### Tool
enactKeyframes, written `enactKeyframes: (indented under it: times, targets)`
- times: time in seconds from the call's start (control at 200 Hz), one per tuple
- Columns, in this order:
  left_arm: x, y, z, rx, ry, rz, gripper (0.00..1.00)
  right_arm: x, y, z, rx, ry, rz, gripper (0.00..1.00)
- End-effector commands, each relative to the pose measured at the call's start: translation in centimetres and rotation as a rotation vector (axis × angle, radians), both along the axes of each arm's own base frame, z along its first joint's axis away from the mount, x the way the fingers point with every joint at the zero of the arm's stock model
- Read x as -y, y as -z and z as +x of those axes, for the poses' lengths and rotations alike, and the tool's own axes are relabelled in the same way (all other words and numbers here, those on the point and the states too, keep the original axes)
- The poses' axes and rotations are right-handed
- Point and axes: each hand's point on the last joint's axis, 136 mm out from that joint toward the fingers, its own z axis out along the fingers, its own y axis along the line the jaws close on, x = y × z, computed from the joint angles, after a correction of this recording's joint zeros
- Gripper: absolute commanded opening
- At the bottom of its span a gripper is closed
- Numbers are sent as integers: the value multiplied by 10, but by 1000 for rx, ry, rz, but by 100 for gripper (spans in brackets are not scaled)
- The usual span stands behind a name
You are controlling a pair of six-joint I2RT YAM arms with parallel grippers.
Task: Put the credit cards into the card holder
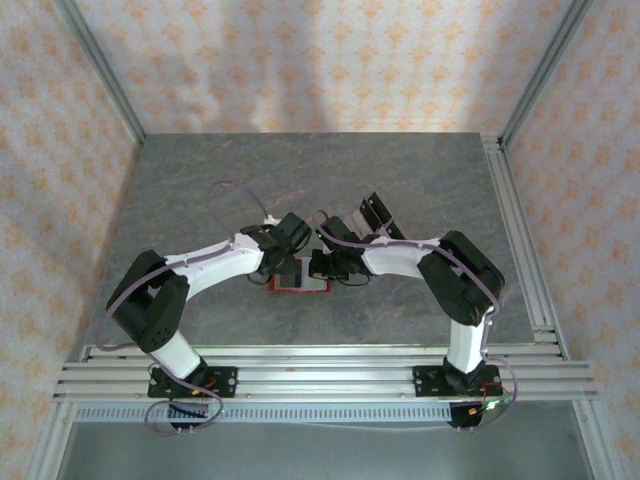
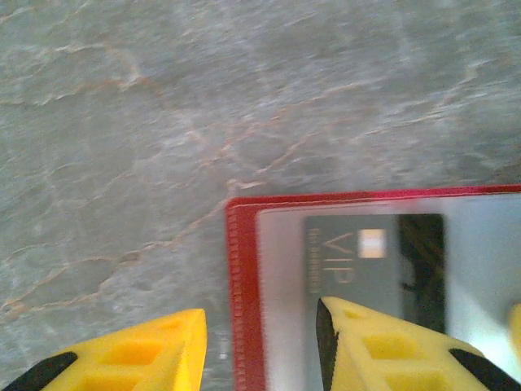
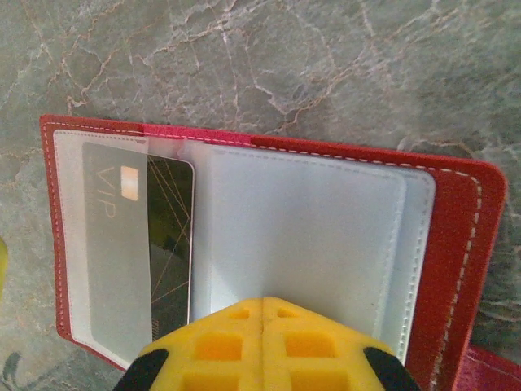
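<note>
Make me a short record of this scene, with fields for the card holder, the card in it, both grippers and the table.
card holder: lying open on the table, red outside, pale inside
card: marked VIP, in the holder, partly under a clear sleeve
left gripper: open, straddling the holder's red edge, one finger above the sleeve
right gripper: shut, tips at the pale inside
table: grey, veined

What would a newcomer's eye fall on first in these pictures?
First the open red card holder at the middle of the table, with a grey VIP card partly inside a clear sleeve. The right gripper, shut, sits over its pale inner page, while the left gripper straddles its red edge, yellow fingers apart.
</note>
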Motion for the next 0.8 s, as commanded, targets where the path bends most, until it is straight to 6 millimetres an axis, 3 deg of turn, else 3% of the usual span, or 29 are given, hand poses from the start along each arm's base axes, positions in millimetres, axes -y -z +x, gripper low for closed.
enactKeyframes:
  times: [0.0, 0.085, 0.205, 0.581, 0.796]
  targets:
    - [13, 3, 8, -2, -6, -34, 40, 9, 1, -1, 5, 27, -15, 0]
    - [20, 7, 11, -5, -3, -57, 40, 9, 1, -2, 4, 28, -12, 0]
    - [14, 7, 11, -1, -19, -29, 40, 9, 1, -2, 2, 28, -11, 0]
    - [-50, 12, -11, -5, -139, 80, 40, 3, -23, 2, 30, 19, 26, 0]
    - [-60, 18, -17, -17, -141, 90, 40, -6, -39, 6, 40, 9, 58, 0]
